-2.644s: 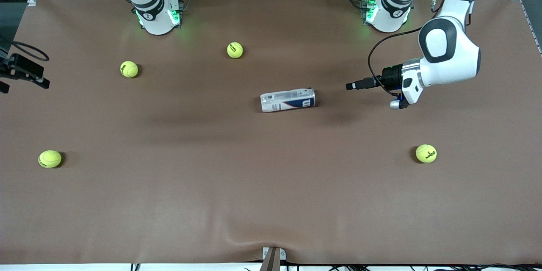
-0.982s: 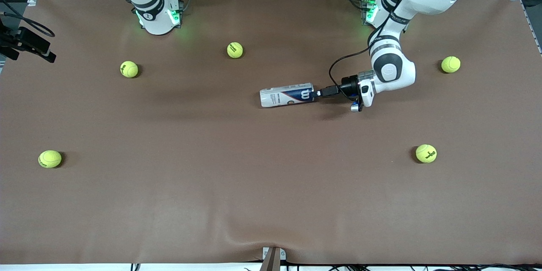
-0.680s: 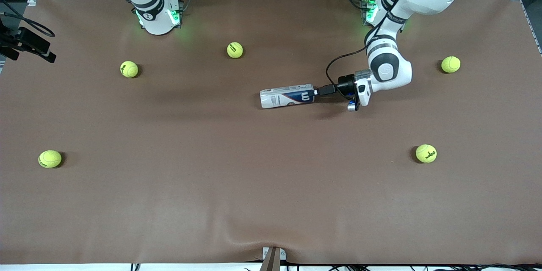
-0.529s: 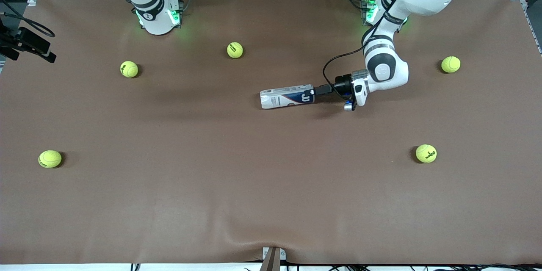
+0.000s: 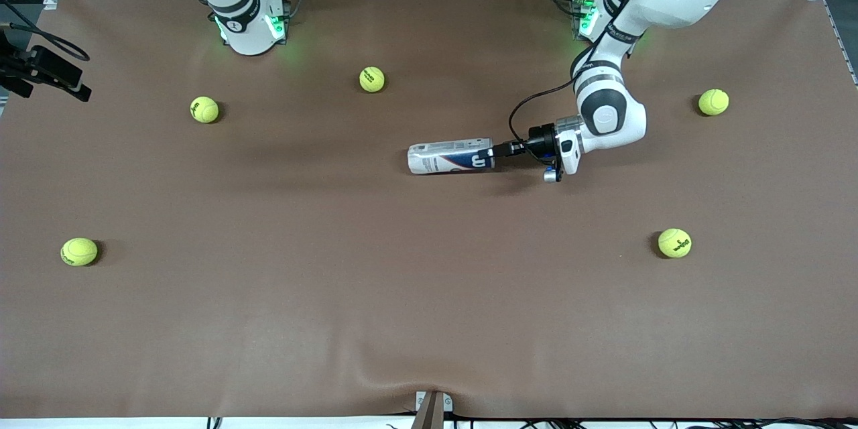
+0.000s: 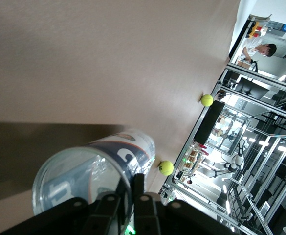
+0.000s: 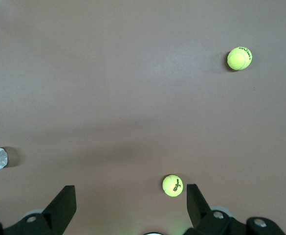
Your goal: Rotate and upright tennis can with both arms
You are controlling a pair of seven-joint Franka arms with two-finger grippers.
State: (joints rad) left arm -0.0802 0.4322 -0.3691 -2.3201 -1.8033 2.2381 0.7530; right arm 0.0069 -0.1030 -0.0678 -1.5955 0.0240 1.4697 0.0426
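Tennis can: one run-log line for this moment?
clear white-and-navy tennis can: lying on its side | left tool: shut on its rim | right tool: open, waiting

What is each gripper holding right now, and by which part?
Left gripper pinches the tennis can by its open end's rim; right gripper holds nothing.

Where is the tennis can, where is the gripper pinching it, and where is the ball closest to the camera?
tennis can [image 5: 448, 157], front view, middle of its label.
left gripper [image 5: 491, 151], front view, fingertips shut on the can's rim.
tennis ball [image 5: 79, 251], front view, its centre.
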